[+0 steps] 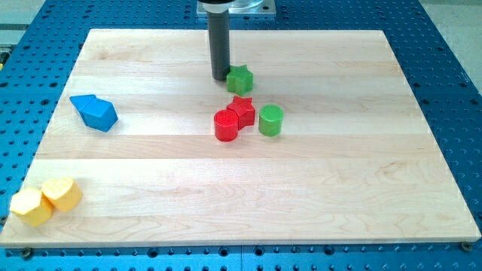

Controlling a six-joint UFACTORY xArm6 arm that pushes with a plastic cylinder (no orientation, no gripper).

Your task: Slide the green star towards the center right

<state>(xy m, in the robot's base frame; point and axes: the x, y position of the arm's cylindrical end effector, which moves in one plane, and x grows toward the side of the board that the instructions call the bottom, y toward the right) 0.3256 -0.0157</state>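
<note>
My tip (219, 78) — a bare rod with nothing to open or hold — sits touching the left side of the green star (240, 78), which lies far and central — the slide rightward looks barely begun.

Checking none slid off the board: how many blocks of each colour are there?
Green: 2, the green star and the green cylinder
Red: 2, the red star and the red cylinder
Blue: 2, the blue blocks
Yellow: 2, the yellow blocks
Total: 8

Lab bench; wooden board (113, 218) on blue perforated table (452, 90); robot rod mount (233, 7) overhead
</note>
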